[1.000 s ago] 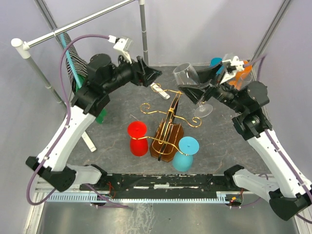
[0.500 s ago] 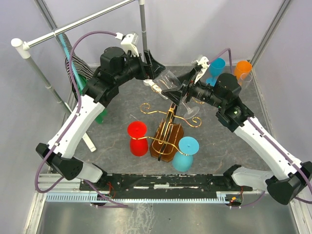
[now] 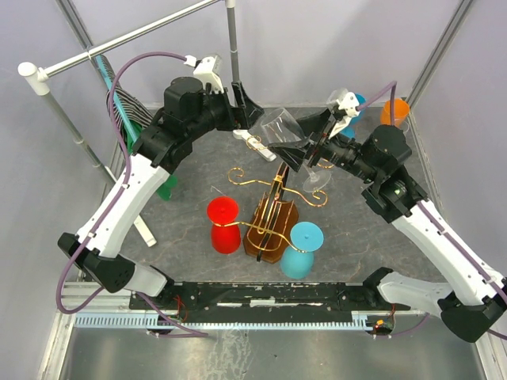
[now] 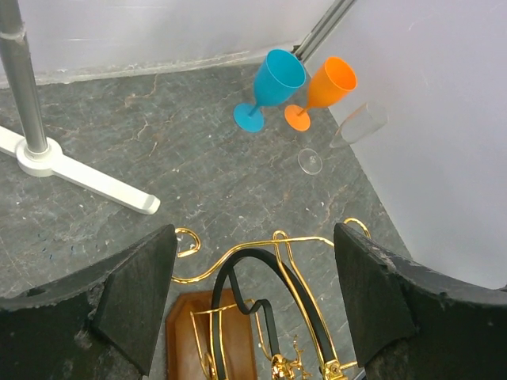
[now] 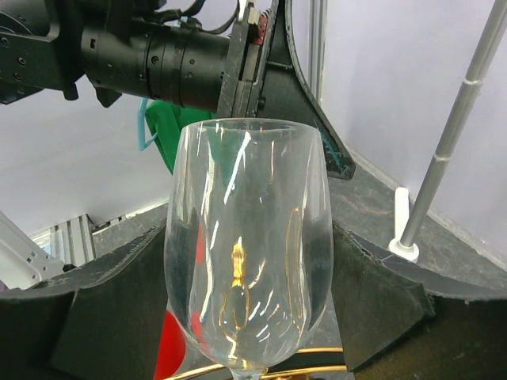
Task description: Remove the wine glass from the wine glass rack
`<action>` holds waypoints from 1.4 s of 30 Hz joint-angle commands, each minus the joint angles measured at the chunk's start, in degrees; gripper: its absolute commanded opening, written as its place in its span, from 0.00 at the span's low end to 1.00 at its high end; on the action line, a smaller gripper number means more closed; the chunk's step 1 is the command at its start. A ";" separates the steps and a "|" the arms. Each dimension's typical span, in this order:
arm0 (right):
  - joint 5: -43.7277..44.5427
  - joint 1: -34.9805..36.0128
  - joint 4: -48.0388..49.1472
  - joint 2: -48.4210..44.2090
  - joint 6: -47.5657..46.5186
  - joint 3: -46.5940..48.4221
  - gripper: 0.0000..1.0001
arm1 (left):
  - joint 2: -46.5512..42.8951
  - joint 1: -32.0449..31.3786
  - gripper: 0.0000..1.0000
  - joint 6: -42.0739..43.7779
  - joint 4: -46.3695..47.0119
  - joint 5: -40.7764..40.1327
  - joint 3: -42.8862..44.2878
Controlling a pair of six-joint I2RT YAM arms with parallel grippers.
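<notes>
— Above the rack [image 3: 272,214], what does the right gripper [image 3: 306,147] carry?
— Glass [image 5: 247,237], clear. The fingers grip it around the bowl, one on either side.
— Position of the glass?
— It is in the air over the rack's far end, clear of the scroll arms. It is tilted, with the bowl toward the left arm and the foot toward the right arm. Contact with the top wire cannot be determined.
— State of the left gripper [image 4: 253,241]?
— Jaws wide apart, nothing between them. It hovers just beside the bowl, pointing nearly level.
— What else is at the rack?
— Red glass [image 3: 223,226] on its left and blue glass [image 3: 301,252] on its right. Both are foot up, each at a scroll arm. The rack stands upright on the table [image 3: 190,229].
</notes>
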 commanded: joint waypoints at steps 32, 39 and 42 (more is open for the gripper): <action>11.48 4.66 4.19 6.58 -7.76 5.13 0.66 | -4.47 -4.23 0.87 -1.28 1.63 2.10 3.45; 17.59 3.38 2.46 2.76 -9.56 3.68 0.66 | -7.11 -4.06 0.90 -0.25 -0.19 -6.09 5.77; 19.92 1.68 2.89 1.16 -9.36 2.79 0.66 | -8.53 -4.13 0.91 0.03 -0.57 -8.42 5.55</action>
